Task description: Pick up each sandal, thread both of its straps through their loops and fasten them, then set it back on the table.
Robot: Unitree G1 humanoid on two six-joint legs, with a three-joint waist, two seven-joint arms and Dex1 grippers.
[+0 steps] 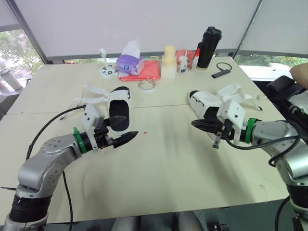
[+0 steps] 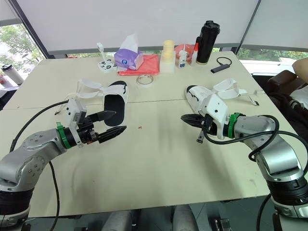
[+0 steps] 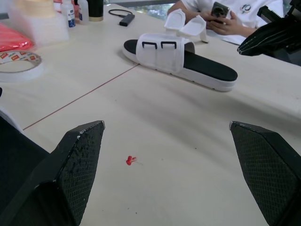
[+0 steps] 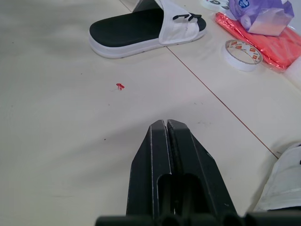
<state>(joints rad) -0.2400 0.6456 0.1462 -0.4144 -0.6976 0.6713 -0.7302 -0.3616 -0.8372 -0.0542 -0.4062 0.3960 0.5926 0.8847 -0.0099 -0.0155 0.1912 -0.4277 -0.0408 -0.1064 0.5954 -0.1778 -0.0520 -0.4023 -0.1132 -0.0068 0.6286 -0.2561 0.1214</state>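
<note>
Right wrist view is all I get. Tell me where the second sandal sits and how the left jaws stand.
Observer: The second sandal lies on the table just beyond the right jaws, its straps flung open.
Operator: Now the left jaws.
Observer: The left jaws stand wide open and empty, near the first sandal.
Operator: Report that sandal's straps.
Observer: The first sandal's straps lie unfastened, spread toward the robot's left.
</note>
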